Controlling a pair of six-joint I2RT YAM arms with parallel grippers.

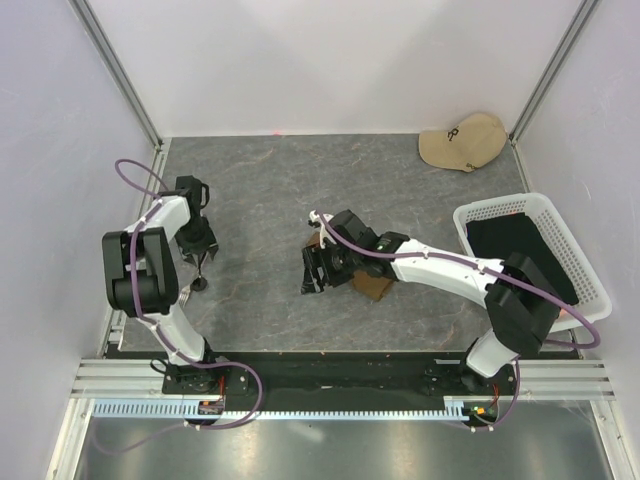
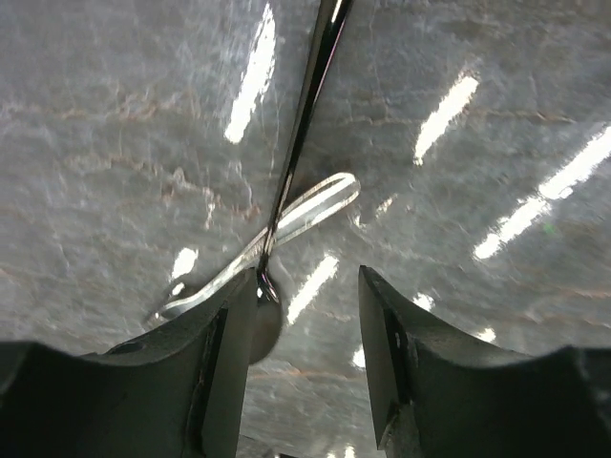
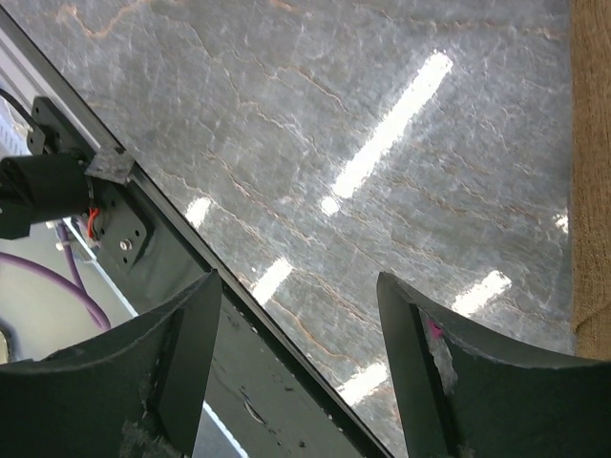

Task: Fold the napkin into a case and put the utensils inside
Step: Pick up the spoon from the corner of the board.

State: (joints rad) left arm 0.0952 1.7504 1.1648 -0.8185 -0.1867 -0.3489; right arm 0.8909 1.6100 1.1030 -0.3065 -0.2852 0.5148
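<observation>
Seen from the left wrist and from above — utensils below left gripper (image 2: 307, 286).

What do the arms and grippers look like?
The left arm and right arm have white links, black joints and a looping purple cable each. The left gripper and right gripper are black, with two wedge-shaped fingers; one right finger bears a pink fleck.

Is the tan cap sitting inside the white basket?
No, the cap lies on the table in the far right corner, apart from the basket.
</observation>
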